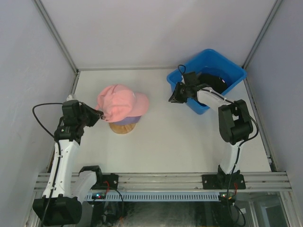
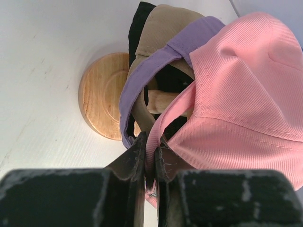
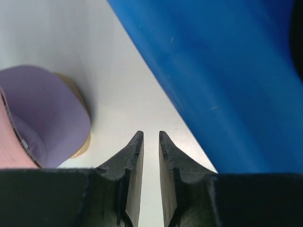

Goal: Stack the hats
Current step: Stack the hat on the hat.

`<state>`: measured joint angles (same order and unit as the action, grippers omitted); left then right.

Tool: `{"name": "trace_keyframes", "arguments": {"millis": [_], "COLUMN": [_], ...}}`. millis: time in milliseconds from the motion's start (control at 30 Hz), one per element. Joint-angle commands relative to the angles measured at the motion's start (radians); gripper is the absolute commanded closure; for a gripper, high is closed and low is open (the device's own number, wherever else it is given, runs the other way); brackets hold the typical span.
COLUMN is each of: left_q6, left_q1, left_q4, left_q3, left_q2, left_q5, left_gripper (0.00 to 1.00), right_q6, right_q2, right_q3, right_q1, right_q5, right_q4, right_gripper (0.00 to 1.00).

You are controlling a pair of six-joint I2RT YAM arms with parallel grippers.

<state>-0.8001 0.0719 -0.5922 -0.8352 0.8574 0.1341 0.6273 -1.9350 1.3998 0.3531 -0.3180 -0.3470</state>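
Observation:
A pink hat (image 1: 120,104) tops a stack on the wooden stand (image 1: 122,128) at the middle left. In the left wrist view the pink hat (image 2: 246,94) lies over a purple hat (image 2: 156,61), a tan hat (image 2: 165,23) and a black hat (image 2: 137,28). My left gripper (image 1: 98,113) is at the stack's left side, and its jaws (image 2: 150,139) pinch the pink hat's back strap. My right gripper (image 1: 173,97) hovers just outside the blue bin's left wall, narrowly open and holding nothing (image 3: 150,135). Another black hat (image 1: 213,81) lies in the bin.
The blue bin (image 1: 234,71) stands at the back right, with its wall (image 3: 227,71) close to my right fingers. The wooden stand's round base (image 2: 102,94) rests on the white table. Grey walls enclose the table on the left, right and back.

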Motion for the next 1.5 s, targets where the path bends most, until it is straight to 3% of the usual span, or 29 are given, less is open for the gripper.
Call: {"name": "trace_keyframes", "arguments": {"millis": [0,167,300,433,600,1067,1467], "left_q6": [0.03,0.037,0.036,0.033,0.032,0.064,0.068], "left_q1": [0.017,0.018,0.023,0.034,0.045,0.071,0.087], "left_q4": [-0.025,-0.032,-0.024,-0.011,0.004,0.014,0.031], "left_q3": [-0.059,-0.058,-0.053,-0.05,-0.039,-0.023,-0.016], "left_q2": [-0.004,-0.007,-0.011,-0.01,-0.014,-0.008,0.006], "left_q5": [-0.042,-0.05,-0.045,-0.027,-0.006,0.065,0.1], "left_gripper": [0.87,0.86,0.86,0.86,0.86,0.85,0.85], "right_q6": [-0.068,-0.094,-0.069,0.005,0.119,0.521,0.604], "right_q2": [-0.005,-0.046,-0.008,0.051,0.113,0.097,-0.01], "right_q3": [0.03,0.147,0.153,0.063,-0.027,-0.259,-0.242], "right_q1": [-0.112,-0.164,-0.146,-0.085,0.006,0.054,0.098], "right_q5": [0.219,0.292,0.165,-0.058,-0.208,-0.404,-0.44], "right_q4": [-0.041,-0.088,-0.037,0.108,0.289,0.843,0.975], "right_gripper": [0.81,0.81,0.8,0.77,0.71,0.52,0.46]}}
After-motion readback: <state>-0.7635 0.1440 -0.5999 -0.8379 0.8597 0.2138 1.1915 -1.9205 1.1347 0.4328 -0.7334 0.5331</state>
